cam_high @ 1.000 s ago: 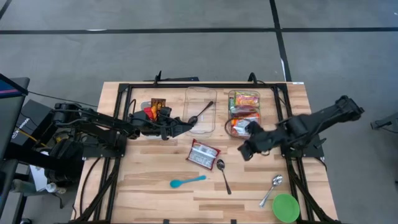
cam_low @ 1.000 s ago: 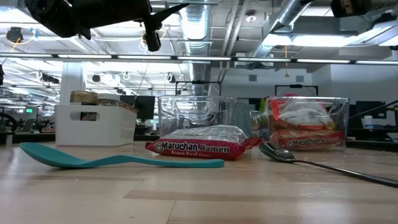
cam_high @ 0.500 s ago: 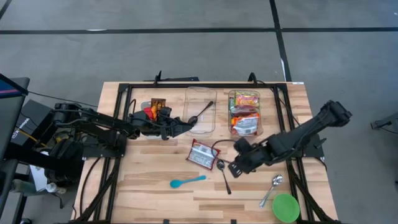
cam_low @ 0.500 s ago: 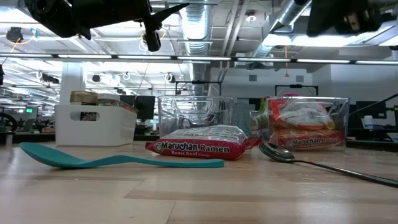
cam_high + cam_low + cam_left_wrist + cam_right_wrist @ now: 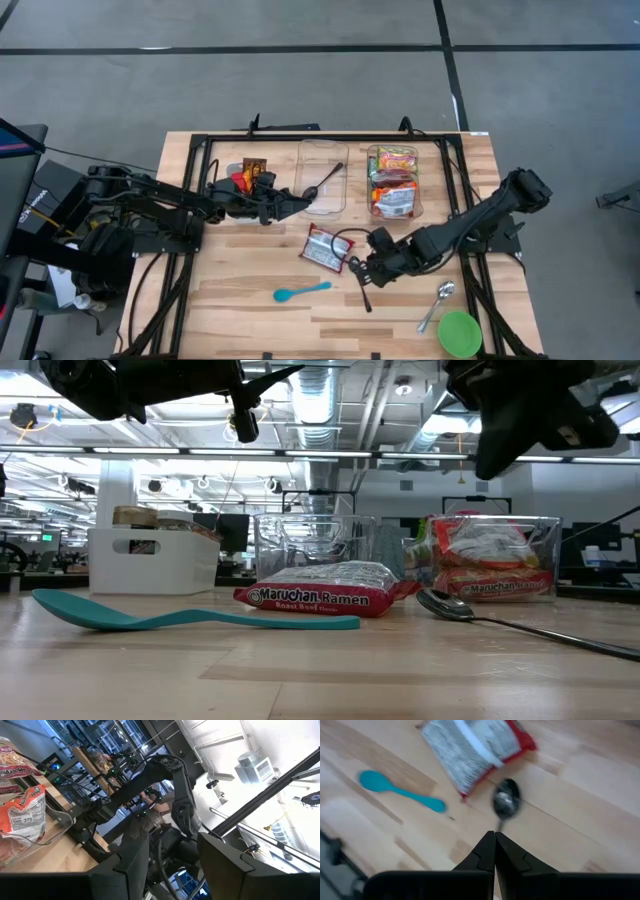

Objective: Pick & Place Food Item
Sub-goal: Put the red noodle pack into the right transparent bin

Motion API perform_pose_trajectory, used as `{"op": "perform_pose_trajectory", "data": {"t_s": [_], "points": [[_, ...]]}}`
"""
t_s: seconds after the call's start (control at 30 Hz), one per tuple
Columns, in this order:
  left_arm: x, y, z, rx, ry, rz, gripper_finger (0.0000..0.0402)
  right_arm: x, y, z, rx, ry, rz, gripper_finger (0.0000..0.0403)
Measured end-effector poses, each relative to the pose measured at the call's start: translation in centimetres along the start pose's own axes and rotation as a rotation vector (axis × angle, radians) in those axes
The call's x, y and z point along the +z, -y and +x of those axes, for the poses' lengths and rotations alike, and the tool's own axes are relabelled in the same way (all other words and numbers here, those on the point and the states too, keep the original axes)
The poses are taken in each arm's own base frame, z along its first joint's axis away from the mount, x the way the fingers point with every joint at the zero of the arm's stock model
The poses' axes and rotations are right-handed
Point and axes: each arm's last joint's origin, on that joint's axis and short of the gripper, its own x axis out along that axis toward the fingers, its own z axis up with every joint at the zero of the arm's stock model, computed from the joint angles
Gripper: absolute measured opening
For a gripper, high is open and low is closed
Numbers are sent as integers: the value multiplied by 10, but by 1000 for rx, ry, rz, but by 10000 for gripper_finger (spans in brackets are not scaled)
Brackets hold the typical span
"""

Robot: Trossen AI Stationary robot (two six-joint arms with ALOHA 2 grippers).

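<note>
Right hand (image 5: 362, 272) shut, empty, just beside ramen packet (image 5: 327, 247), nearer than left hand (image 5: 300, 202); left's grip unclear.

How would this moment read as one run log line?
right pincer: shut, over metal spoon | ramen pack: on table, not gripped | left pincer: part open by clear bin

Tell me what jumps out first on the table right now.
The right gripper, shut, hangs low over the metal spoon beside the loose ramen packet at mid-table. The left gripper is raised by the clear bin, and a teal spoon lies nearer the front edge.
</note>
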Motion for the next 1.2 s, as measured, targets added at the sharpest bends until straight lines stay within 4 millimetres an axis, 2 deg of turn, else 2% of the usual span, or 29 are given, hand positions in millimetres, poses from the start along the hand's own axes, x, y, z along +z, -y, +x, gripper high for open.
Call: {"op": "perform_pose_trajectory", "data": {"t_s": [0.17,0.33,0.53,0.9,1.2], "points": [[0,0,0,0,0,0,163,-3,-3,14,140,47,29,0],[0,0,0,0,0,0,163,-4,8,36,263,60,129,0],[0,0,0,1,0,0,163,2,28,55,283,101,337,0],[0,0,0,0,0,0,163,13,34,61,256,184,556,0],[0,0,0,1,0,0,163,11,45,62,165,231,648,0]]}}
